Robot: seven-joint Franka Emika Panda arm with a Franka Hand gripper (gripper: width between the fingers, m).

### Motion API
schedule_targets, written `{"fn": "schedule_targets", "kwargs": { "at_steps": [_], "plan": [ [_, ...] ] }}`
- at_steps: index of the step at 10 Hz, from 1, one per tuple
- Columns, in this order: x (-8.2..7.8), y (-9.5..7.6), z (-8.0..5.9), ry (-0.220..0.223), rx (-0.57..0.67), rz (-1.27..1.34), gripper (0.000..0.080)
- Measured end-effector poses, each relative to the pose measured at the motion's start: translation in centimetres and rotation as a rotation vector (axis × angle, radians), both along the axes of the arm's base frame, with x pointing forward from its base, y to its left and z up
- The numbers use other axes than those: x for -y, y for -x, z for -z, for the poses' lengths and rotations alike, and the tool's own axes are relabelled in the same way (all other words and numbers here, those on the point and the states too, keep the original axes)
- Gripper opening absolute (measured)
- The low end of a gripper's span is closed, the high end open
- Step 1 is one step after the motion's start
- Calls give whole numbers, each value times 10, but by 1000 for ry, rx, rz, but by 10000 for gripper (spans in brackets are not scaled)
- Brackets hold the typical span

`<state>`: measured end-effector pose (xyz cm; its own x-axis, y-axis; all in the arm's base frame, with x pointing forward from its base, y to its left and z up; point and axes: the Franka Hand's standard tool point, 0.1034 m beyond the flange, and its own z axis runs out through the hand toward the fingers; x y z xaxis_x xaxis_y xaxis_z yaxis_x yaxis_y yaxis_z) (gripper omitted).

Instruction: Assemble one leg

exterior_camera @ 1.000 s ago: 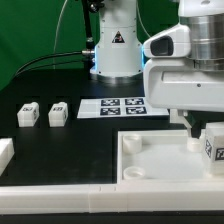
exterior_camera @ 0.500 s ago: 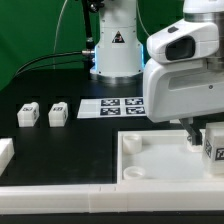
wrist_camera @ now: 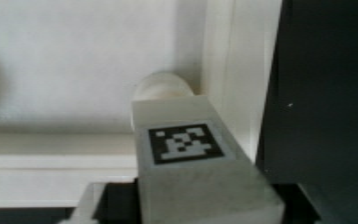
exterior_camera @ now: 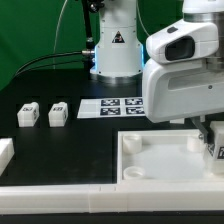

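Tool (exterior_camera: 210, 131) closing on tagged leg (wrist_camera: 194, 165), leg in white panel (exterior_camera: 160, 160) at exterior view's right, two spare legs (exterior_camera: 57, 113) close together on tabletop (exterior_camera: 60, 85)

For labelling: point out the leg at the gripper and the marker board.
small white stubby plastic leg (wrist_camera: 186, 143): wrist view, its tag face.
thin flat white marker board (exterior_camera: 113, 106): exterior view, its printed middle.

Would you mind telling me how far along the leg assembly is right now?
Done: one leg is reached, the jaws closing around it. In hand: it stands in the panel at the exterior view's right, not lifted yet. Left: closing the jaws on it; two other legs lie on the table.
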<state>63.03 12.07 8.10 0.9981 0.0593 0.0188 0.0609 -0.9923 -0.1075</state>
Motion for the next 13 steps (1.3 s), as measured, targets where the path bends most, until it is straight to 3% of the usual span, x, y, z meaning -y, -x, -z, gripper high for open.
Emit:
{"fn": "schedule_targets", "kwargs": {
  "at_steps": [1, 5, 13],
  "plan": [
    [2, 0, 1, 1, -1, 2, 308],
    [4, 0, 1, 2, -6, 51, 304],
    [10, 1, 3, -23, -100, 920, 301]
  ]
}}
